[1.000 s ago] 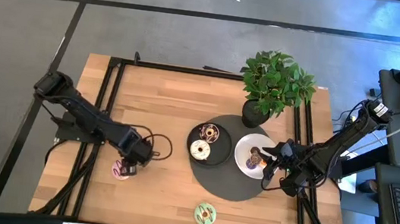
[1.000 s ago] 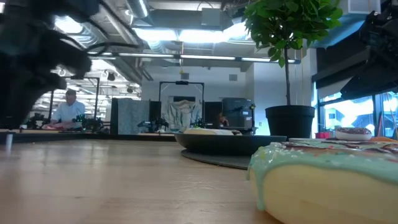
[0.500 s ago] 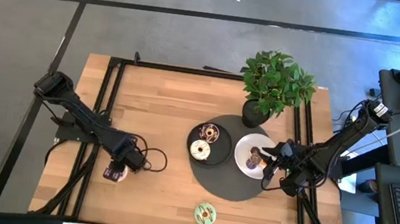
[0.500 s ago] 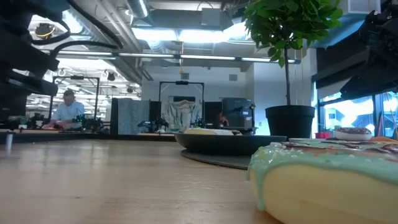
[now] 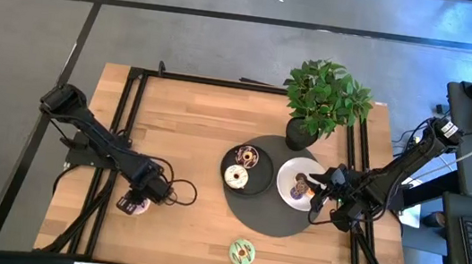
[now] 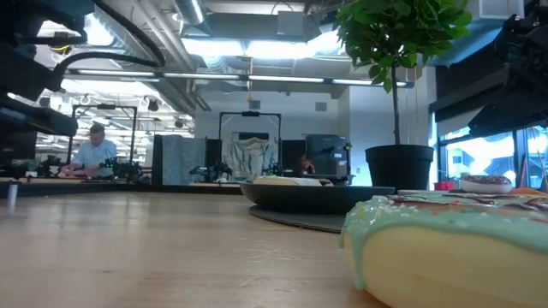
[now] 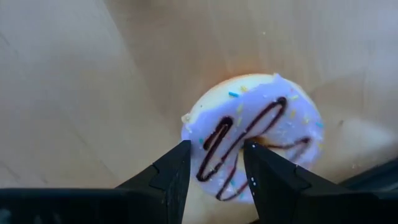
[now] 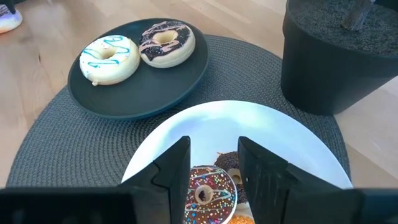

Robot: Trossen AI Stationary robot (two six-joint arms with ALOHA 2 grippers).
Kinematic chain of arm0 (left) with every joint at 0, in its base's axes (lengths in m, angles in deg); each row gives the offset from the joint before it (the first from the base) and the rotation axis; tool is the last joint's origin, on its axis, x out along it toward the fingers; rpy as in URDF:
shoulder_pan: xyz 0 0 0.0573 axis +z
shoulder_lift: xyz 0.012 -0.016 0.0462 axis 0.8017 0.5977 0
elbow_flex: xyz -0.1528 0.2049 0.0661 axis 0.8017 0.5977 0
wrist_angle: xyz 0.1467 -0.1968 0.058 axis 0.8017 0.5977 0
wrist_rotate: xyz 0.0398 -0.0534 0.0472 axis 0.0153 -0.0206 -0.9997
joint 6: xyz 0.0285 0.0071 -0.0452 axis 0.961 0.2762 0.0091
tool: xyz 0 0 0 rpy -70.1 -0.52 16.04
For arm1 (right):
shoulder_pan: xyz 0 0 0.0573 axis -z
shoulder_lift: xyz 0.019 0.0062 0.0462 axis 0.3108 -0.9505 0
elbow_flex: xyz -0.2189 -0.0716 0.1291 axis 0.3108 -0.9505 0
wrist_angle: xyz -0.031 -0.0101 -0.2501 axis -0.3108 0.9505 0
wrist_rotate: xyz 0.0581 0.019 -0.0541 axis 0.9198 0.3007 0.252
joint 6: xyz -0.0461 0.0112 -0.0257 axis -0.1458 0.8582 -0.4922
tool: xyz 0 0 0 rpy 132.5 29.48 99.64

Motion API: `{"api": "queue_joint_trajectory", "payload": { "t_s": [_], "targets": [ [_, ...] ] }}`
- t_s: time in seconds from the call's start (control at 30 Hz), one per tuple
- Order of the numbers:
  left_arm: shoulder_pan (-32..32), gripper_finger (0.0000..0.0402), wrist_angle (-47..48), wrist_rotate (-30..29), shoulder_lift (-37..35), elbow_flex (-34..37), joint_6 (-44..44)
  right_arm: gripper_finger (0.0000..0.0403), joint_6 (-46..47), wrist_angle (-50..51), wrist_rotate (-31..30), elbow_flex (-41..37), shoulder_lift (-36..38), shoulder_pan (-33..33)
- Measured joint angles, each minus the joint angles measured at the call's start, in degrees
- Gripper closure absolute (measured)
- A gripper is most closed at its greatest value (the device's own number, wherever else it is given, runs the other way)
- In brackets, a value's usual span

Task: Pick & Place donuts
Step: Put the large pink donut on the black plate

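Since a second ago, the left gripper [image 7: 214, 180] has slid toward the table's left edge, over the purple donut [image 7: 255, 134]. Its two fingers are parted over the donut's ring, just above the wood. The right gripper [image 8: 213, 163] hangs partly open over the white plate [image 8: 261, 127], above a sprinkled donut [image 8: 208, 194], holding nothing.

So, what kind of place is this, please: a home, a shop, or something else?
Probably a robotics lab or open workshop, not a home. The wooden table sits in a black metal frame on bare concrete floor; the low view shows exposed ceiling pipes and a person at a distant workbench.
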Motion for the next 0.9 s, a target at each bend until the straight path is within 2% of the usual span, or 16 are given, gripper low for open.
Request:
{"api": "queue_joint_trajectory", "payload": {
  "t_s": [0.23,0.5,0.67,0.9],
  "targets": [
    [0.0,0.0256,-3.3,-0.3,0.0,1.5,-0.8,0.0267,-0.2,0.0,0.1,0.0,0.0,0.0],
    [0.0,0.0257,-4.9,-0.6,0.0,1.5,-9.6,0.0267,-0.2,0.0,0.1,0.0,0.0,0.0],
    [0.0,0.0259,-5.0,-0.7,0.0,1.5,-8.9,0.0267,-0.2,0.0,0.1,0.0,0.0,0.0],
    [0.0,0.0303,-5.1,-0.6,0.0,1.5,-8.4,0.0267,-0.1,0.0,0.1,0.0,0.0,0.0]
  ]
}}
